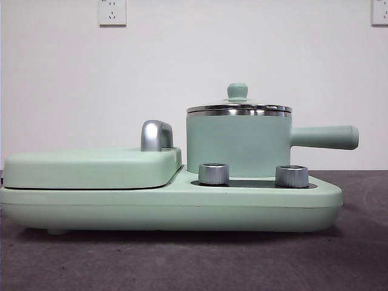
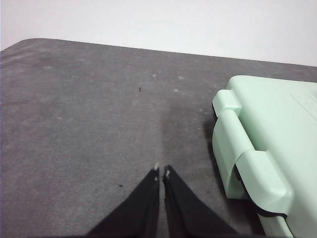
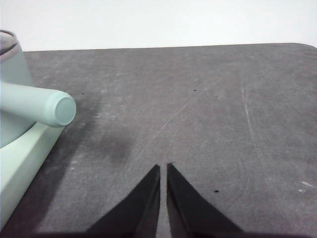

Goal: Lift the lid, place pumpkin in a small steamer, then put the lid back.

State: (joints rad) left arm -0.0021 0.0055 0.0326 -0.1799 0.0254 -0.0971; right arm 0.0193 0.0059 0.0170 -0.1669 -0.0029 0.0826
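left gripper (image 2: 161, 171) and right gripper (image 3: 163, 166) hang over bare table (image 3: 198, 99), jaws pressed together, holding nothing. the lid (image 1: 238, 104) sits on the steamer (image 1: 238, 144). no pumpkin in view, perhaps off-frame. every step looks undone.

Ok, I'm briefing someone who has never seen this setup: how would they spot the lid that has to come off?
Find the wide mint-green appliance base on the dark table. On its side with the two silver dials stands the small steamer, a pot with a long side handle. The lid caps it: round with a steel rim and a mint-green knob, unlike the flat green griddle cover alongside.
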